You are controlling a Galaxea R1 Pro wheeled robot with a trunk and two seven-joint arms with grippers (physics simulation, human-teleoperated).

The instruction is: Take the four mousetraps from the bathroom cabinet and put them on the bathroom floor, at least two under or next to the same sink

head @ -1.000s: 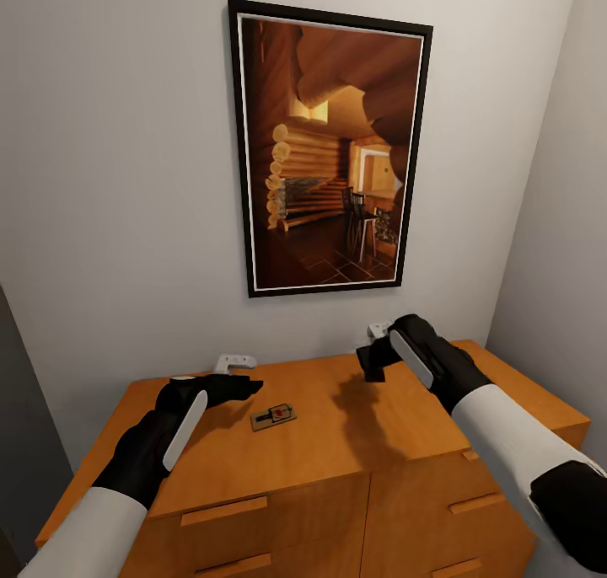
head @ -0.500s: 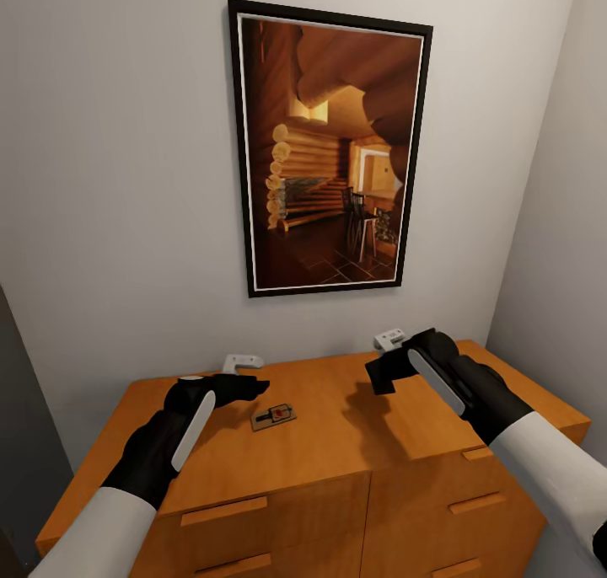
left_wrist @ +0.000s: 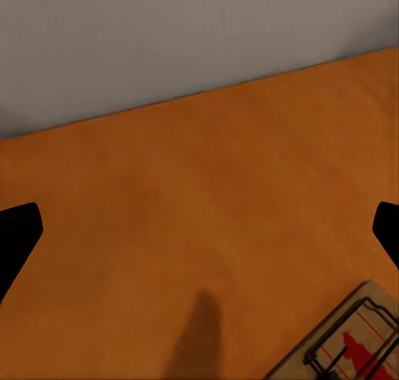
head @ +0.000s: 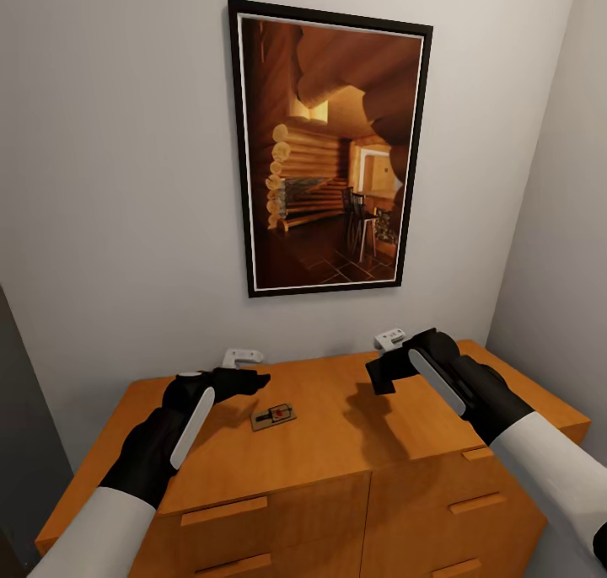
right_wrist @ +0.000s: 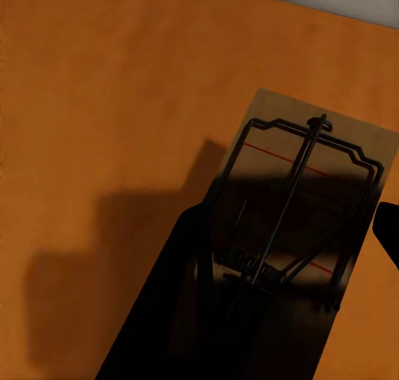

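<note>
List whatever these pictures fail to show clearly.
- Left wrist view: the lying mousetrap is cut off by the picture corner.
- Right wrist view: the near mousetrap has its lower half lost in dark shadow, so the grip is unreadable.
- Head view: the right gripper has its jaws masked by its own dark body.
- Head view: the cabinet drawer contents are behind shut fronts, and the lower drawers are cut by the edge.

Orange-brown wooden cabinet (head: pixel 337 443), tan mousetrap (head: pixel 273 416) with dark wire and a red mark, second tan mousetrap (right_wrist: pixel 320 205) with thin red lines, black-framed picture (head: pixel 329 148) in warm browns, pale grey wall (head: pixel 118 182), black-and-white arms
</note>
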